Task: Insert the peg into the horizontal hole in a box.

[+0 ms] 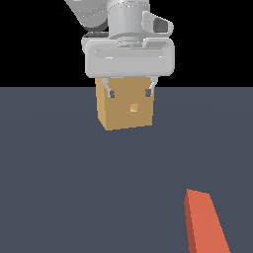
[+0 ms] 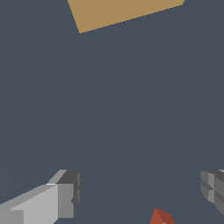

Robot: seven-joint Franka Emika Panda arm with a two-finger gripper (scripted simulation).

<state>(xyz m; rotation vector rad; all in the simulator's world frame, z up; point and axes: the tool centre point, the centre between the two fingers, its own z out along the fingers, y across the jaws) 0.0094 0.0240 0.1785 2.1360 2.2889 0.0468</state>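
The tan box (image 1: 126, 109) stands on the dark floor in the middle of the exterior view, with the small square hole (image 1: 133, 107) in its near face. My gripper (image 1: 129, 92) hangs in front of the box's upper part, open and empty, fingers spread wide. The peg (image 1: 203, 222) lies on the floor at the lower right of the exterior view; only its orange-red part shows, its white part is out of view. In the wrist view the box (image 2: 122, 13), the wide-apart fingers (image 2: 65, 192) and the peg's orange-red tip (image 2: 161, 217) show.
The dark grey floor (image 1: 74, 173) stretches between the box and the peg. Nothing else stands on it in these views.
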